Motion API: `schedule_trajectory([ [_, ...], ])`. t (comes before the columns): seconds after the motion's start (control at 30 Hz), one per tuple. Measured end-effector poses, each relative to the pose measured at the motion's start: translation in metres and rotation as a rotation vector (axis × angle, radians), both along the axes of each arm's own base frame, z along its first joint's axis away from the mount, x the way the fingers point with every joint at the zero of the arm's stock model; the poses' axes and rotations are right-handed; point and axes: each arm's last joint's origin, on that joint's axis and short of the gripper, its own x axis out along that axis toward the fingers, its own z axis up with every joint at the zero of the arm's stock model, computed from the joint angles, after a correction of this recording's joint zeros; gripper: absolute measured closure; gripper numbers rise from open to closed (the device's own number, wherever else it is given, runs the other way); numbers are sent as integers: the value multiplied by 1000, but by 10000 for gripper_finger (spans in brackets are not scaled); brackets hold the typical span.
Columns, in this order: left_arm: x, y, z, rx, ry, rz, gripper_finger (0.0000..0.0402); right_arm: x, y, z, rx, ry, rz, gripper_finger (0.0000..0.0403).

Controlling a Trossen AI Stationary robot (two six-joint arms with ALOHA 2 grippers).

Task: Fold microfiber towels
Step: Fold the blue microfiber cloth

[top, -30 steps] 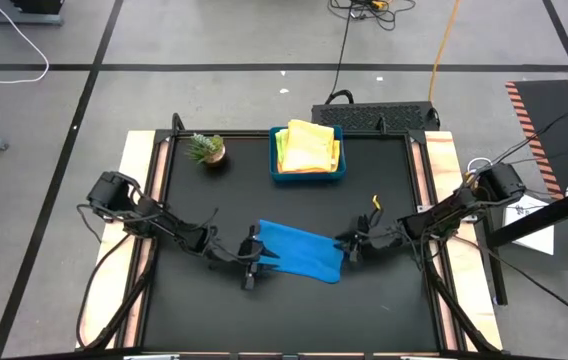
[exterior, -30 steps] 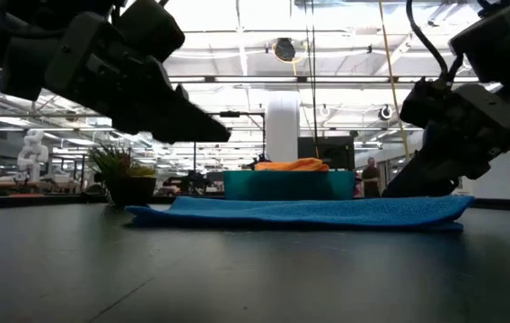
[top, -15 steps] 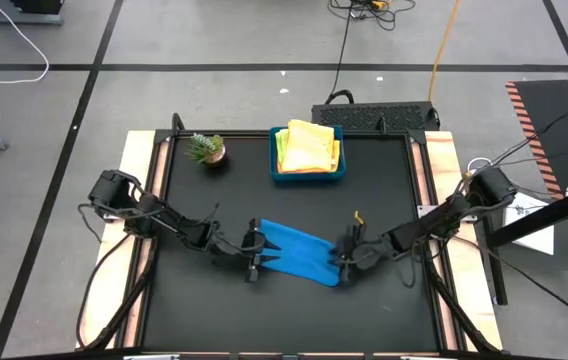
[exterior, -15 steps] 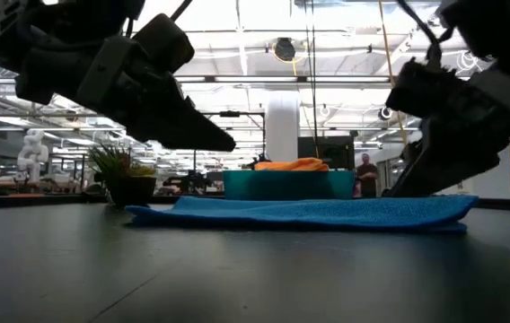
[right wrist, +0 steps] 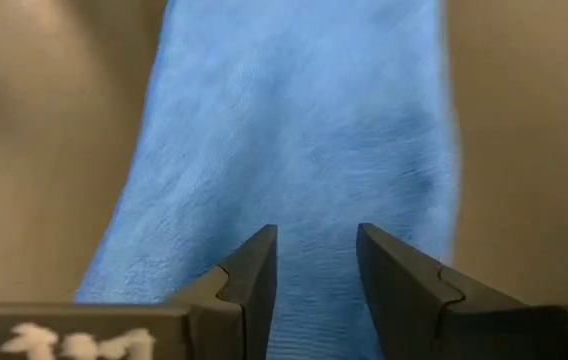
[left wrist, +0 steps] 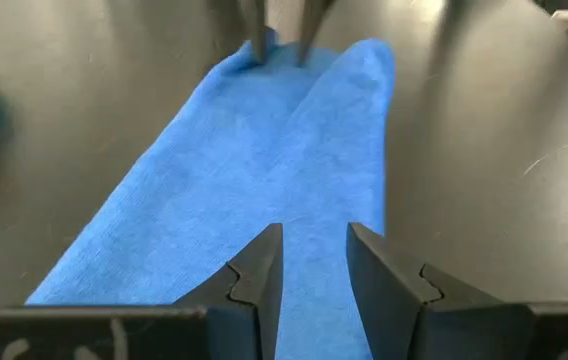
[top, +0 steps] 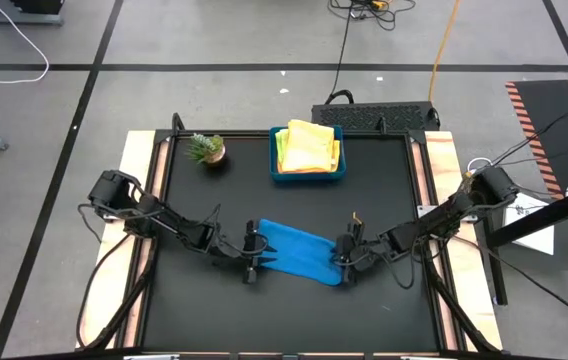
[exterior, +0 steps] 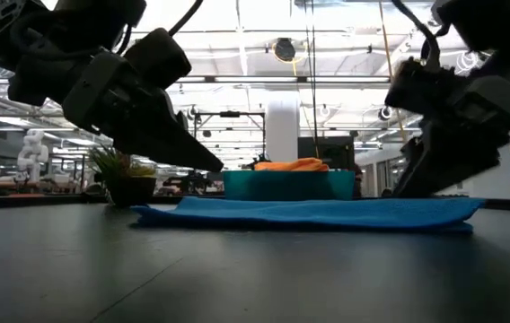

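Observation:
A blue microfiber towel (top: 299, 251) lies folded in a long flat strip on the black table, also seen in the low view (exterior: 309, 212). My left gripper (top: 256, 254) stands open at the strip's left end, its fingers slanting down a little above the cloth (left wrist: 264, 150). At the strip's right end my right gripper (top: 341, 263) is open and low over the cloth (right wrist: 304, 110). Yellow and orange towels (top: 310, 146) lie piled in a blue tray (top: 276, 172) at the table's far side. My right gripper's fingertips (exterior: 405, 190) hang low at the towel's right end (exterior: 444, 210), slanting down from the table's right. I cannot tell whether they touch the cloth.
A small potted plant (top: 207, 149) stands at the far left of the table. Bare black tabletop (top: 294, 310) runs along the near side of the towel. Wooden rails (top: 140, 160) border the table on the left and right.
My right gripper has swung toward the table's near edge and in toward the towel's right end, tipping as it went. My left gripper's fingers have tipped down closer to the towel's left end. The towel has stayed flat in place.

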Motion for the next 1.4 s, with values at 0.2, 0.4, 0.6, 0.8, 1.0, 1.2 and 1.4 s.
schedule_trajectory([
  [0.2, 3, -9, 8, -14, -106, -49, 286, -3, -3, 21, -50, -92, -15, 273],
  [0.4, 8, -17, 0, 6, -161, -87, 286, -10, -7, 35, -16, -107, -44, 273],
  [0.6, 22, -19, -8, 11, -155, -78, 286, -19, -16, 25, 42, 37, -174, 273],
  [0.8, 38, -20, -7, 28, -172, -94, 286, -23, -22, 13, 150, 131, -201, 273],
  [1.0, 41, -19, -5, 21, -184, -95, 286, -29, -24, 6, 155, 168, -194, 273],
  [1.2, 42, -15, -5, 27, -185, -88, 286, -25, -23, 8, 151, 124, -154, 320],
  [1.4, 45, -7, -5, 41, -189, -67, 286, -12, -19, 19, 146, -42, -60, 393],
])
